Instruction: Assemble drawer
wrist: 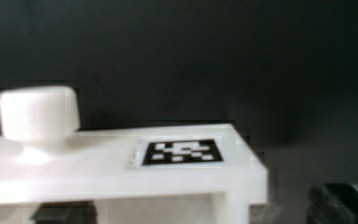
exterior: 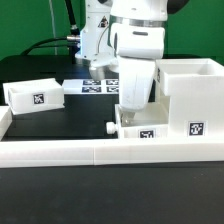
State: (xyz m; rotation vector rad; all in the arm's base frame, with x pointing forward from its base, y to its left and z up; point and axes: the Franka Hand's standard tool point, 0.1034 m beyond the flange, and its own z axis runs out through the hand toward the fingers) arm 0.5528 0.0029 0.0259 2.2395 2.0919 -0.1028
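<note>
A small white tray (exterior: 140, 128) with a knob (exterior: 108, 127) and a square tag stands against the big open cube housing (exterior: 190, 95) on the exterior view's right. My gripper (exterior: 132, 115) reaches down into this tray, and its tips show just above the tray's front wall. In the wrist view the tray's wall (wrist: 140, 170) with its knob (wrist: 34, 120) and tag (wrist: 181, 152) lies ahead of my dark fingers (wrist: 345, 205), with a side wall between them. The gripper (wrist: 202, 212) is open, with a gap showing beside the wall. A second tray (exterior: 32, 95) sits at the exterior view's left.
A long low white wall (exterior: 100, 152) runs along the front of the table, right in front of the tray and housing. The marker board (exterior: 95, 85) lies at the back behind the arm. The table is black.
</note>
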